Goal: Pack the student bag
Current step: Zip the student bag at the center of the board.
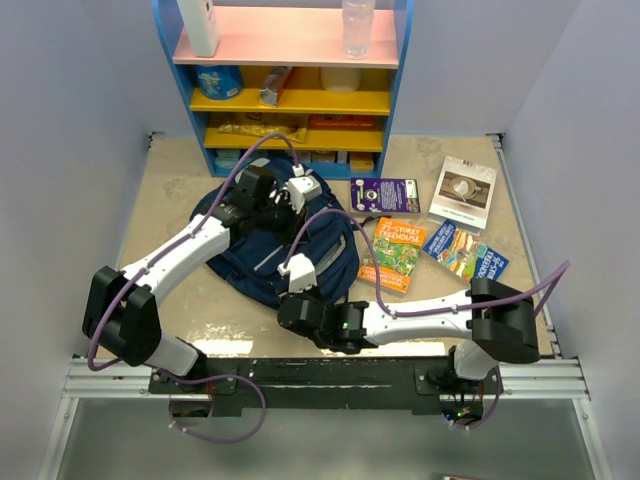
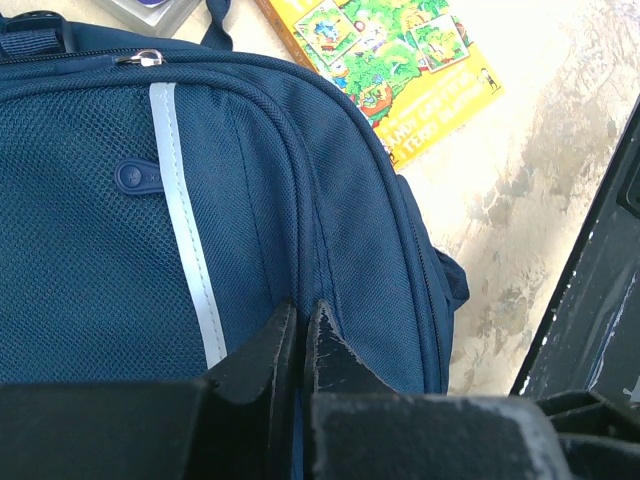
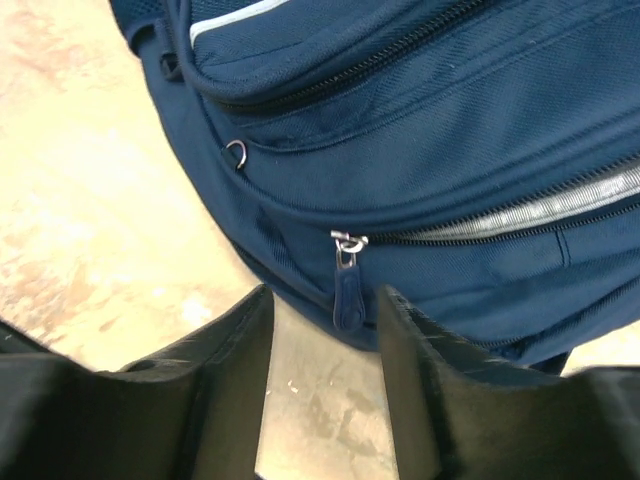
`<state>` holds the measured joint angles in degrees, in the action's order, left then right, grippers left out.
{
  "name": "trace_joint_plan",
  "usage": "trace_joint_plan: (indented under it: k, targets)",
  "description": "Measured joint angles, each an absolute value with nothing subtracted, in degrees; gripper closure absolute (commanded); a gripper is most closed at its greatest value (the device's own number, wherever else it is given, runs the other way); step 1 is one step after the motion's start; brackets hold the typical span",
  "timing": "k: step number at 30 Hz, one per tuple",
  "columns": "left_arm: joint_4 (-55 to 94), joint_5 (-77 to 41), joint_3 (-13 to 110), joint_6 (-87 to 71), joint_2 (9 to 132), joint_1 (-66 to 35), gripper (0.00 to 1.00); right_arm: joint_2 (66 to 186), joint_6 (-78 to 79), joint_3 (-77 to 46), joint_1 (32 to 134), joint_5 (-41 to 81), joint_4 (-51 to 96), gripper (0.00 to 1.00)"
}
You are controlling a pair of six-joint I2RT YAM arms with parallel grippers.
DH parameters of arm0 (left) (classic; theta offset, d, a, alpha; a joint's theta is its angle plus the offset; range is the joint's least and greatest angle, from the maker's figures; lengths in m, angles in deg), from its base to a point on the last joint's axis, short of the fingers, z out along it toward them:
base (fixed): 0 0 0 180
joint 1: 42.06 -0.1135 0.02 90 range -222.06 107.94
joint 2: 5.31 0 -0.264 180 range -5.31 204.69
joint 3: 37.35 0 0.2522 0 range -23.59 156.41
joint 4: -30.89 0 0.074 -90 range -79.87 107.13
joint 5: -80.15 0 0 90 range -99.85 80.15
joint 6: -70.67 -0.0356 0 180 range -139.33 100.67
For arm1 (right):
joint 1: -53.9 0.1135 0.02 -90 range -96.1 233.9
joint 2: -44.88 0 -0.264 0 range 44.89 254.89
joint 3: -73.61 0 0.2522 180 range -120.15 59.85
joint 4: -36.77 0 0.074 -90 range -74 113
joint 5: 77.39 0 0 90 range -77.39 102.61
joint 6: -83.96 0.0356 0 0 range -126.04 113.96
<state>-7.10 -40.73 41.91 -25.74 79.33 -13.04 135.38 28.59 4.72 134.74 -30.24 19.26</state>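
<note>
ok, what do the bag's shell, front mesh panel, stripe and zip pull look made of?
Student bag shell: matte navy woven synthetic, likely nylon or polyester; weave grain shows.
Mesh panel: open-knit mesh, tiny holes visible.
Stripe: smooth pale grey tape, possibly reflective.
Zip pull: dark blue moulded tab, rubber or plastic by its look, hanging from a shiny metal slider.
</note>
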Motion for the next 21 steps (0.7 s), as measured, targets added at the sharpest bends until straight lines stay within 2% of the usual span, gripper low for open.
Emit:
trace_joint_plan:
  k: [2,7,8,14,16,18,19,20,21]
  targets:
    - [-7.1,-40.7,41.9,-25.7,79.3,-13.0,1.00,136.9,28.4,3.8,134.7,-31.0,19.2,0.65]
    - [-7.3,-40.7,41.9,-25.8,79.3,-13.0,1.00,140.7,28.4,1.8,134.7,-32.1,18.3,0.73]
    - [-7.3,-40.7,41.9,-25.8,79.3,-13.0,1.00,141.0,28.4,1.7,134.7,-32.4,18.0,0.79]
    - [-7.3,-40.8,41.9,-25.8,79.3,-13.0,1.00,140.8,28.3,1.7,134.7,-33.7,16.6,0.96]
    - [-7.3,-40.8,41.9,-25.9,79.3,-13.0,1.00,140.3,28.4,1.7,134.7,-34.2,16.2,1.00]
    - [-7.3,-40.8,41.9,-25.9,79.3,-13.0,1.00,139.5,28.4,2.0,134.7,-34.4,15.9,1.00]
    - [-7.3,-40.9,41.9,-26.0,79.3,-13.0,0.97,138.8,28.4,2.5,134.7,-34.4,15.9,1.00]
    - [-7.3,-41.0,41.9,-26.0,79.3,-13.0,0.81,138.1,28.4,3.2,134.7,-34.4,16.0,1.00]
    - [-7.3,-41.2,41.9,-26.0,79.3,-13.0,0.72,137.3,28.4,3.9,134.7,-34.4,16.0,1.00]
